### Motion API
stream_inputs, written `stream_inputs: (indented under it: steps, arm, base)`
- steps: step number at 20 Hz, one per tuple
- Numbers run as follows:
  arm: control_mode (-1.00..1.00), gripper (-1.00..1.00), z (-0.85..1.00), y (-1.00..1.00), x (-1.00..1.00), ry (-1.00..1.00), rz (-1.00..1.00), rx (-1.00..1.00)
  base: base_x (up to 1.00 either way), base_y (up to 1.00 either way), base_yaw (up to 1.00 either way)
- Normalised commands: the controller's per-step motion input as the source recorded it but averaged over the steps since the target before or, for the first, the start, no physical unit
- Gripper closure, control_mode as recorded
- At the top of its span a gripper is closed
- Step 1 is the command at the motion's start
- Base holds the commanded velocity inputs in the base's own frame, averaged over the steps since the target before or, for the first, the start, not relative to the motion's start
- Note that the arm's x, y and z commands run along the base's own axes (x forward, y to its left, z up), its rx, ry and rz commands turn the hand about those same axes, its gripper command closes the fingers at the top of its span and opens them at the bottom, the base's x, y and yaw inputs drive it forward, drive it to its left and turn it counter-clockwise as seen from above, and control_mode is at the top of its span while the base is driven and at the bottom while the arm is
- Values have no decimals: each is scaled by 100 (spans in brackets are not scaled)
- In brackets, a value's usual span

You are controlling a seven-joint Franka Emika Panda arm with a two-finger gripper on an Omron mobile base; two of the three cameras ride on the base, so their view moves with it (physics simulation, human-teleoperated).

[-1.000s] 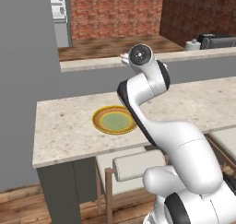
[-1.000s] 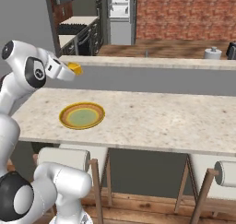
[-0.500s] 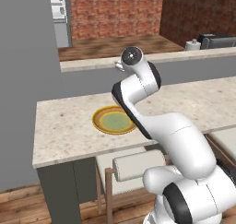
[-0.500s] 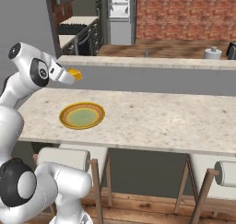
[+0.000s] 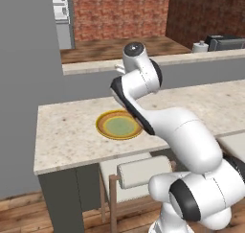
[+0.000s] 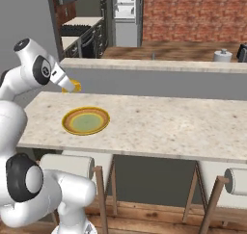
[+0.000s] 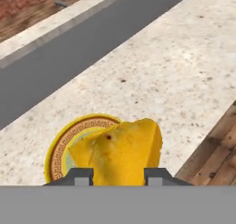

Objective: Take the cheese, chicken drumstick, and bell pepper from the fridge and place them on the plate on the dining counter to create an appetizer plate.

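Observation:
The cheese [image 7: 120,149], a yellow-orange wedge, sits between my two dark fingertips [image 7: 81,175], and my gripper [image 7: 117,177] is shut on it. In the right base view the gripper [image 6: 72,86] holds the cheese [image 6: 77,88] in the air above the dining counter [image 6: 169,124], just beyond the far left rim of the plate [image 6: 86,121]. The plate [image 7: 59,147] lies directly under the cheese in the hand view, partly hidden by it. In the left base view the plate [image 5: 118,124] rests on the beige counter [image 5: 67,131] and my own arm hides the hand.
A grey raised ledge [image 6: 159,67] runs behind the counter, with a kettle [image 6: 222,55] beyond it. Padded stools [image 6: 67,165] [image 5: 143,172] stand under the counter's near edge. A grey wall [image 5: 24,83] rises at the left. The fridge [image 6: 124,16] stands far back.
The arm has swung and lowered the hand, bringing the held cheese down and closer to the plate. The plate has not moved.

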Motion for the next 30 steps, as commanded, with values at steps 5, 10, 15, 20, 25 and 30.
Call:
stream_inputs:
  steps: [5,10,15,20,25,30]
  arm:
    - [-100,100,-23,0,0,21,0,11]
    - [-100,100,-36,0,0,6,0,3]
    - [-100,100,-49,0,5,0,0,0]
    - [-100,100,-54,0,9,0,0,0]
    - [-100,100,-47,0,16,0,0,0]
    - [-100,100,-38,0,38,0,0,0]
  base:
    - [0,0,0]
    - [0,0,0]
    - [0,0,0]
    - [0,0,0]
    - [0,0,0]
    - [0,0,0]
